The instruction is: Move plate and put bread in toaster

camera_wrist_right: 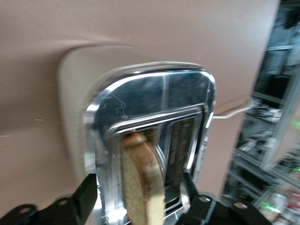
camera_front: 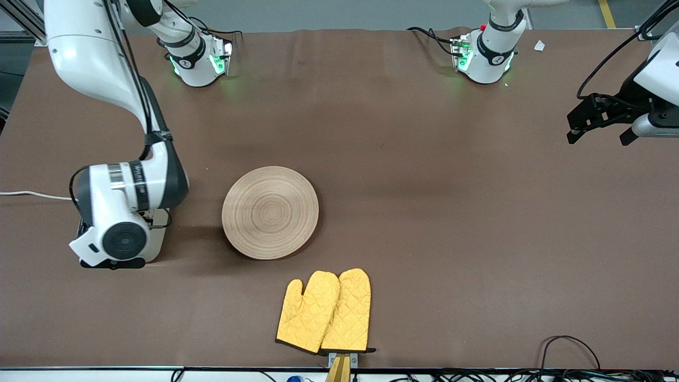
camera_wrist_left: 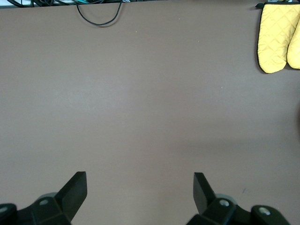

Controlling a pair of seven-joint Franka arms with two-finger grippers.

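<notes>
Your right gripper (camera_wrist_right: 138, 197), fingers spread, sits over the cream, chrome-topped toaster (camera_wrist_right: 150, 140) w/ the crusted bread slice (camera_wrist_right: 140, 183) upright in a slot. Round tan wooden plate (camera_front: 270, 212) lies mid-table, near yellow oven mitts (camera_front: 324, 311). Left gripper (camera_wrist_left: 139, 192) waits open over bare table.

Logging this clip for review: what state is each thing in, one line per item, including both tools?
plate: flat on the table, nothing on it.
bread: upright, edge-on in a toaster slot, sticking out of it.
toaster: beneath the right tool, bread in one slot.
oven mitts: lying flat, overlapping, nearer the front camera than the plate.
right tool: open, straddling the bread.
left tool: open, holding nothing, waiting over bare table.
</notes>
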